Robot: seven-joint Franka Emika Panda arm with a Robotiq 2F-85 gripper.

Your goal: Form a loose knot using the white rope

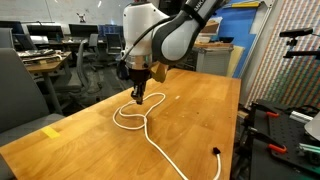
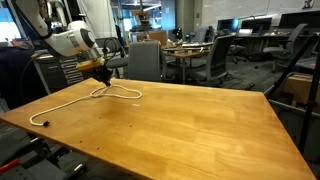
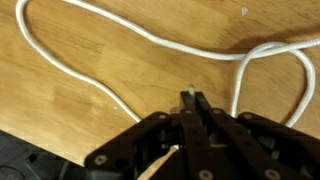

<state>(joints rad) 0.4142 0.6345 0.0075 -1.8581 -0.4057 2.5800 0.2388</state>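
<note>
On the one table [image 1: 200, 110], the single white rope [image 1: 155, 141] lies curled once at the left, beneath the one gripper [image 1: 138, 97]. Its jaws are closed tight and appear to pinch the rope near one end. From there the rope trails right to its dark tip [image 1: 216, 152] by the table edge. The step in hand looks like crossing the held end over the curl. Next it needs threading through without pulling snug.

the panda arm [image 1: 170, 35] is built of smooth, rounded white shells with black joint bands and a black cable [image 1: 150, 33] curving alongside, ending in a black robotiq gripper [image 3: 190, 100] whose angular dark linkage plates carry small round screws [image 3: 100, 158], with an orange-brown piece [image 1: 160, 72] at the wrist.
</note>
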